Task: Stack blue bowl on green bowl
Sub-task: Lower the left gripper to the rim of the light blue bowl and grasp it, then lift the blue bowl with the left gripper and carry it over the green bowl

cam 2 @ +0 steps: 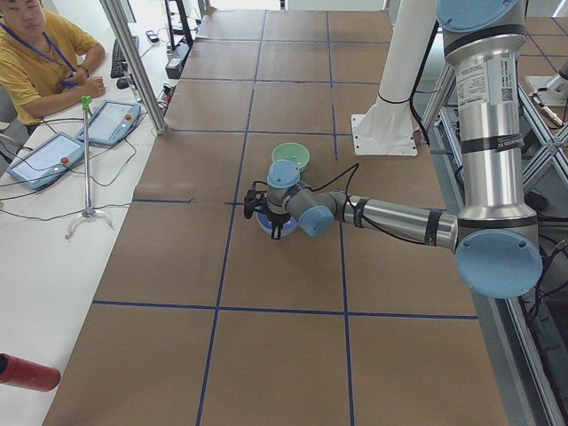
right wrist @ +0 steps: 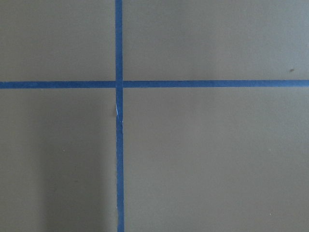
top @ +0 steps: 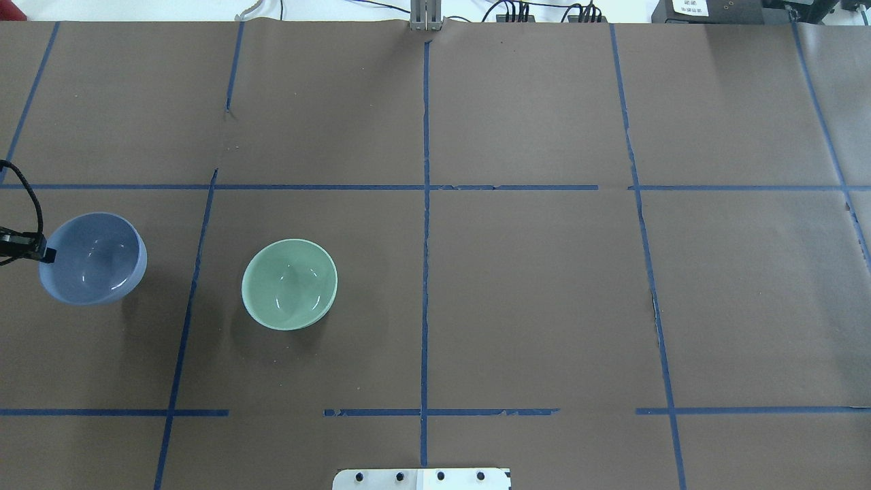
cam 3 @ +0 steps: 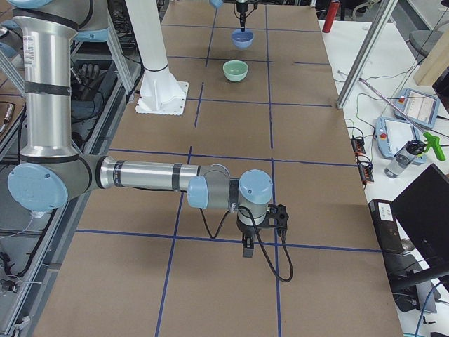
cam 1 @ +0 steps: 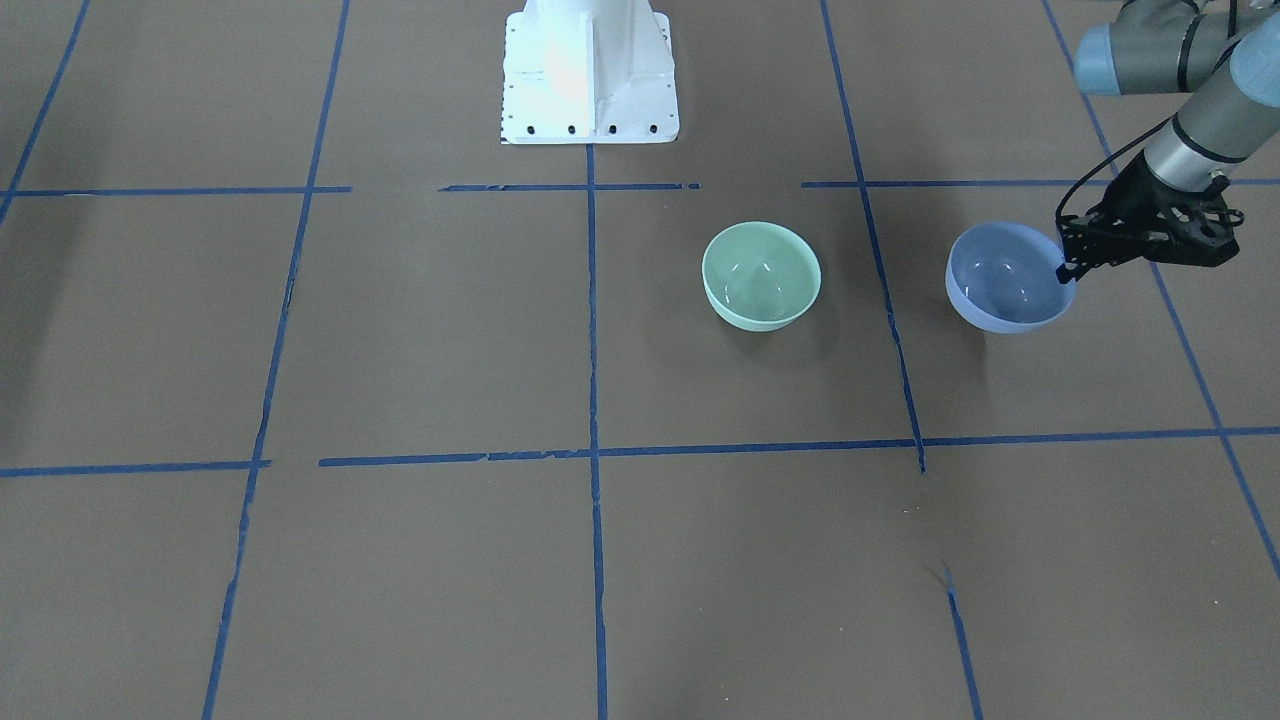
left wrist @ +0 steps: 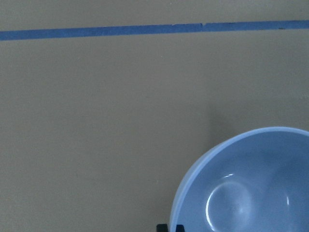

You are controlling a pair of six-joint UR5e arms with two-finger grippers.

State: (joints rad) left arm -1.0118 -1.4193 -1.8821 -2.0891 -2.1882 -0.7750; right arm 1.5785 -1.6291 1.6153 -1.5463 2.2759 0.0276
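The blue bowl sits at the robot's far left and fills the lower right of the left wrist view. My left gripper is shut on its outer rim, one finger inside and one outside. The bowl hangs just above the table. The green bowl stands upright and empty about one bowl's width toward the table's middle. My right gripper hangs over bare table at the far end; I cannot tell whether it is open or shut.
The white robot base stands at the table's near edge. Blue tape lines grid the brown table. An operator sits at a side bench with tablets beyond the table's far edge.
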